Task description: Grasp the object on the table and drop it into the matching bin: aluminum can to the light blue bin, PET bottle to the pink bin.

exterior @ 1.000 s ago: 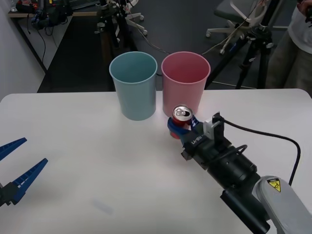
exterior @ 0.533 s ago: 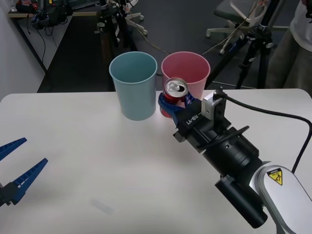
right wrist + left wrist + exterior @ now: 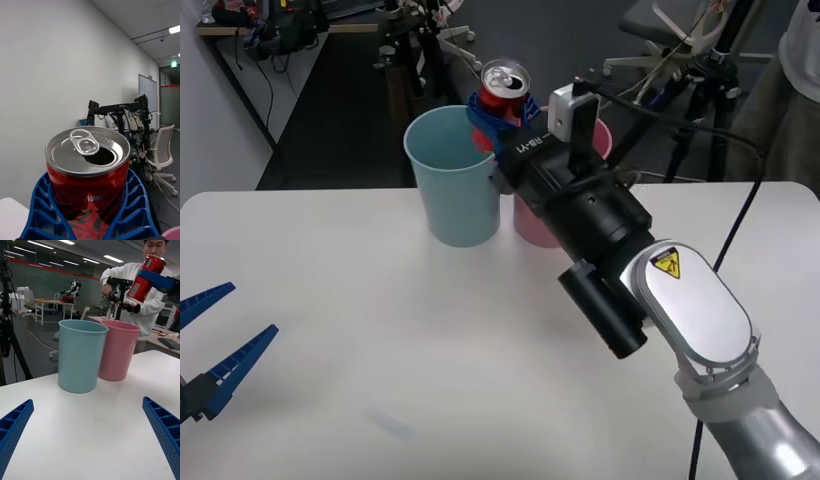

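Observation:
My right gripper (image 3: 498, 110) is shut on the red aluminum can (image 3: 505, 84) and holds it upright, high above the rims where the two bins meet. I cannot tell which bin it hangs over. The right wrist view shows the can (image 3: 88, 168) with its silver top between the blue fingers (image 3: 135, 210). The light blue bin (image 3: 453, 180) stands on the white table (image 3: 360, 300), with the pink bin (image 3: 525, 225) touching it and partly hidden by my right arm. From the left wrist view both bins (image 3: 81, 356) (image 3: 118, 352) stand ahead, the can (image 3: 146, 277) raised at the upper right. My left gripper (image 3: 215, 355) rests open at the near left edge.
A black cable (image 3: 740, 230) trails from the right arm over the table's right side. Beyond the far table edge stand a tripod (image 3: 700, 110) and office chairs (image 3: 660, 40) on a dark floor. White tabletop stretches between my left gripper and the bins.
The right gripper has lifted the can from the table in front of the pink bin, up and leftward to above the bins' rims. The left gripper has not moved.

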